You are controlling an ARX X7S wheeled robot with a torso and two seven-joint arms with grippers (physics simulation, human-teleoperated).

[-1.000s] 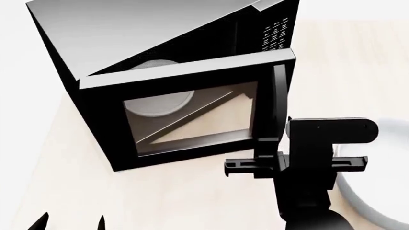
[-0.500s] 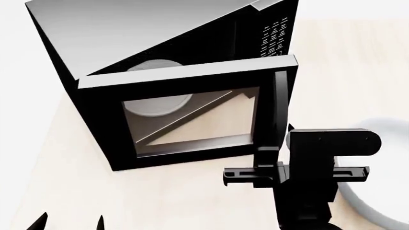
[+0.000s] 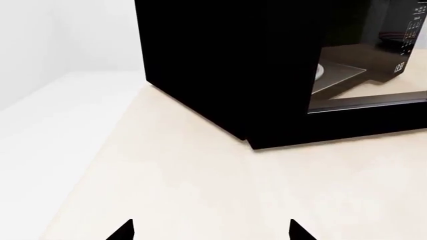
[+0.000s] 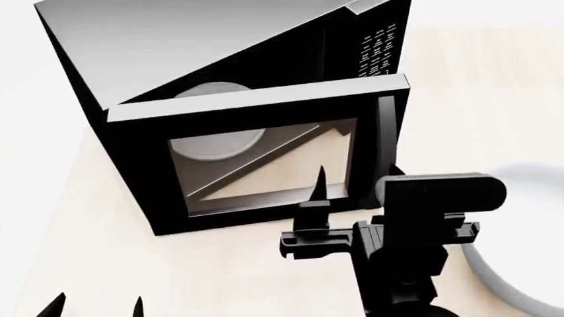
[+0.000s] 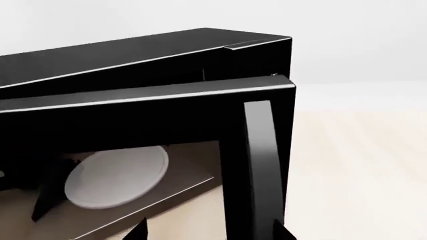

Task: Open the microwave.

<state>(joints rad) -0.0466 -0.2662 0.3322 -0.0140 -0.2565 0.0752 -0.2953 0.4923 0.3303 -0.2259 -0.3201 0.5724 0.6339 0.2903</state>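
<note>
The microwave is a large black box on the pale counter. Its glass-windowed door stands partly open, swung out from the keypad side. The vertical bar handle is on the door's right edge. The white turntable shows through the window. My right gripper is open, just in front of the door's lower right corner. In the right wrist view the handle stands between the spread fingertips of that gripper, untouched. My left gripper is open and empty at the front left, also in its wrist view.
A pale round dish rim lies on the counter to the right, partly behind my right arm. The counter's left edge runs beside the microwave's side wall. A white wall is behind.
The door swung out slightly a second ago, then stayed put. My right gripper has moved left and back from the handle and turned, so one finger now points up at the window.
</note>
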